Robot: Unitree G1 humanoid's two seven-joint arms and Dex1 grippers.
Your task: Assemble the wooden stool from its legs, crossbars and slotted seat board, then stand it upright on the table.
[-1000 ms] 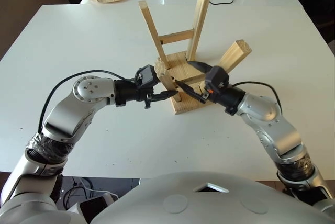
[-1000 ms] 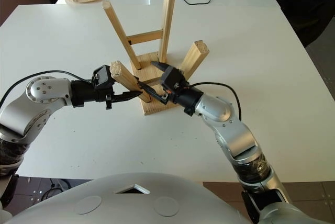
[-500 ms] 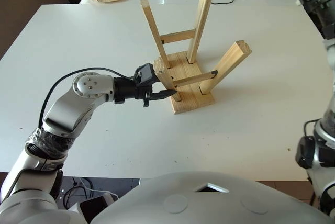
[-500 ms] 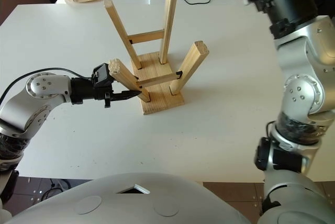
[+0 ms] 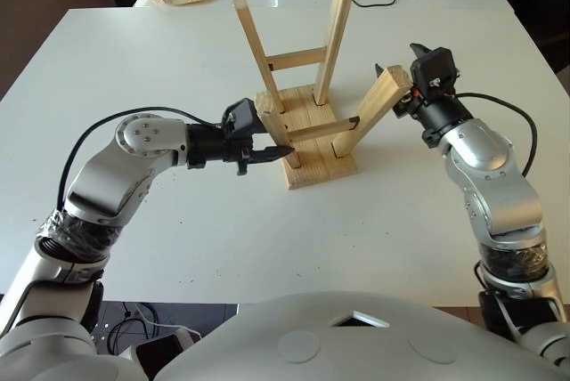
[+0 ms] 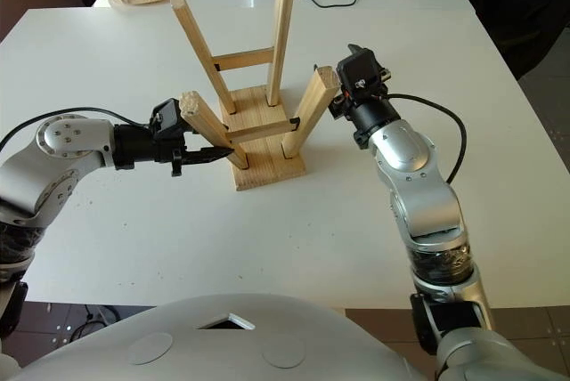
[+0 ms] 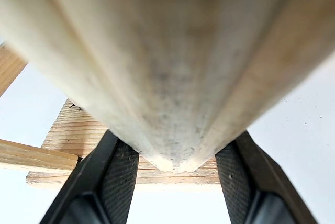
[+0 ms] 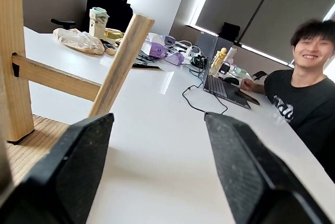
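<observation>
The upturned stool [image 5: 307, 118] is resting seat-down near the table's [image 5: 134, 60] middle. The left gripper [image 5: 272, 150] is clamping its near-left leg [image 5: 270, 112]. The right gripper [image 5: 397, 59], fingers apart, is hovering by the right leg's [image 5: 378, 107] top.

Stool [image 5: 303, 107] upside down on table [image 5: 134, 60] — left gripper [image 5: 274, 150] around its near-left leg [image 5: 272, 123], right gripper [image 5: 397, 60] seemingly beside near-right leg [image 5: 374, 109].

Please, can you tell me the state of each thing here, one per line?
Stool: upside down, seat board on the table.
Left gripper: shut on the near left leg.
Right gripper: open, holds nothing.
Near right leg: tilted outward.
</observation>
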